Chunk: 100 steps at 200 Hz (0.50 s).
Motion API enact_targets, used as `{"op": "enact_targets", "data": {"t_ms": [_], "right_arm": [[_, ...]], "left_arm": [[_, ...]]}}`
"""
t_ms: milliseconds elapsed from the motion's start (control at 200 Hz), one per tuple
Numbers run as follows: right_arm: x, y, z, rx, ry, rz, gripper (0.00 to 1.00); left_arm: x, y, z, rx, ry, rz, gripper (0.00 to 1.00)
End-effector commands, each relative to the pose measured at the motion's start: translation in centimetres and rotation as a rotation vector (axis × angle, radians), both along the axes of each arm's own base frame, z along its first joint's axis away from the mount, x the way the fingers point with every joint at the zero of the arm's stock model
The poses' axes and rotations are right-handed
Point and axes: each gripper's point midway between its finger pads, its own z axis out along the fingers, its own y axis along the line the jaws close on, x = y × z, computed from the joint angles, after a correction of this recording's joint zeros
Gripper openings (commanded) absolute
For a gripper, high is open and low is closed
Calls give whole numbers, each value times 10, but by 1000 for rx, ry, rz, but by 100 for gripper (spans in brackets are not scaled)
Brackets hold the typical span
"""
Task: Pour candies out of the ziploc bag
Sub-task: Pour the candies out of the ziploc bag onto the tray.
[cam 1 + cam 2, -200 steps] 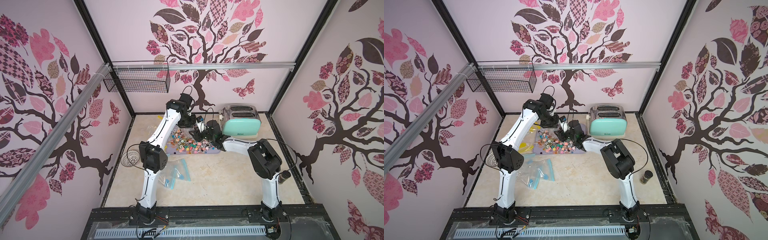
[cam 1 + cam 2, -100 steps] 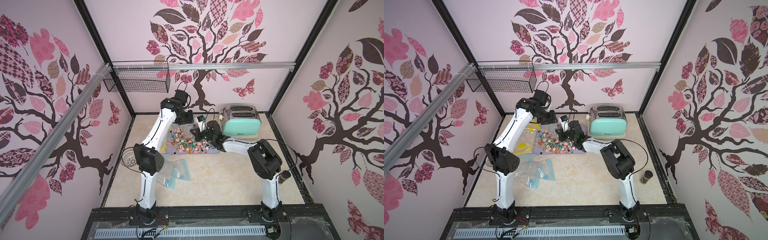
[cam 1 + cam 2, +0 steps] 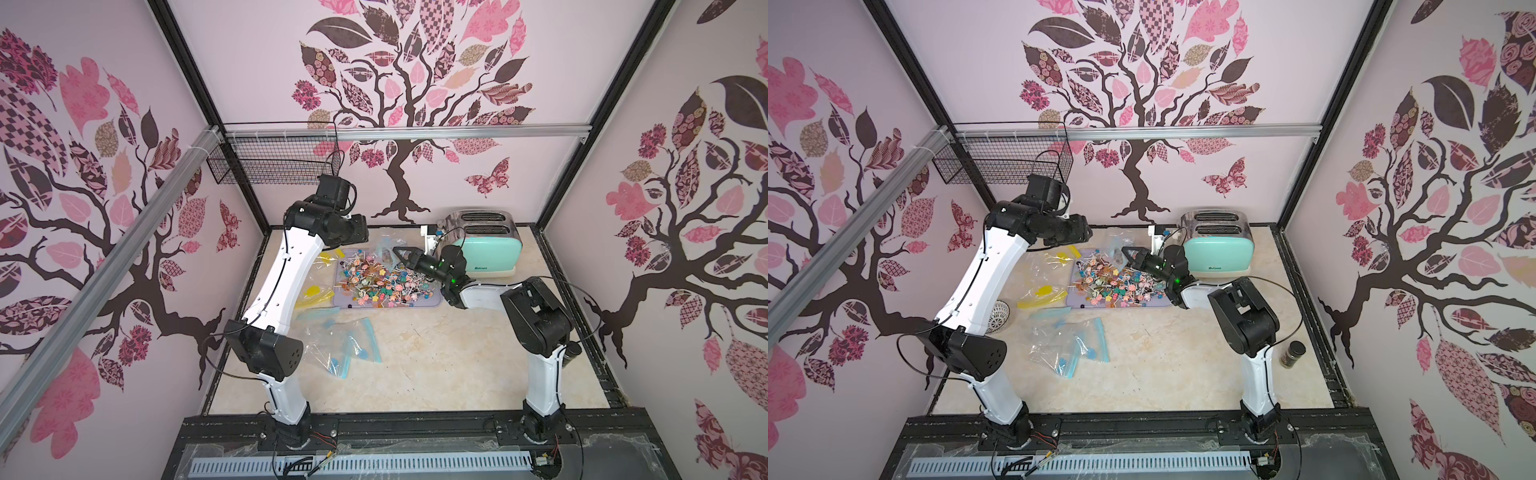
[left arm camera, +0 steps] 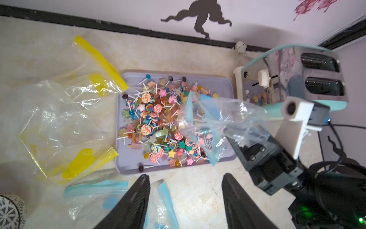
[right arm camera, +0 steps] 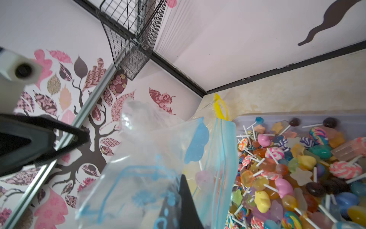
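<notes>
The right gripper [image 3: 400,252] is clamped tight on the clear plastic ziploc bag w/ blue zip strip [image 4: 223,115], pinching its closed end. The bag hangs tilted over the toaster-side half of the flat lavender rectangular tray [image 4: 128,160], w/ its mouth down at the pile. The candies [image 4: 158,123] are tiny multi-coloured lollipops on thin white sticks, plus stars, swirls and jelly shapes. They lie heaped on the tray & cover most of it; a few dark-headed ones sit apart by the rim. Some sweets show through the plastic near the bag's mouth: inside it or under it, can't tell.

The left gripper [image 4: 185,176] is held up clear of the table beside the tray, jaws wide apart, nothing btwn them, touching neither bag nor tray.

Two crumpled clear bags w/ yellow zips [image 3: 320,291] lie left of the tray. Crumpled clear bags w/ blue zips [image 3: 345,340] lie in front of it. A mint-green two-slot toaster [image 3: 490,249] stands right of the tray, near the back wall. A black wire basket [image 3: 274,162] hangs on the back rail. A small dark-capped jar [image 3: 1292,353] stands near the right arm's base.
</notes>
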Motion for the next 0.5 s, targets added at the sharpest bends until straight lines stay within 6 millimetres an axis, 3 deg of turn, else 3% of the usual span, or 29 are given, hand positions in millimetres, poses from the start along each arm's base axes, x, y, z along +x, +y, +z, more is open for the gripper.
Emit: {"op": "enact_targets", "data": {"t_ms": [0,120,200,310,400,470,495], "right_arm": [[-16,5,14,213,97,110,0],[-15,-5,6,298,151,87,0],[-8,-4,11,378,184,119,0],[-14,-13,22,450,195,126,0],[-5,-11,24,411,200,114,0],[-11,-13,33,426,189,129,0],[-13,-14,34,420,189,129,0]], "left_arm": [[-2,1,-10,22,25,-16,60],[-6,7,-11,48,26,-7,60],[-6,5,-13,39,36,-11,58],[-9,6,-21,49,49,-15,52],[-7,9,-40,67,84,1,28],[0,6,-56,60,107,10,10],[-1,7,-71,66,137,17,1]]}}
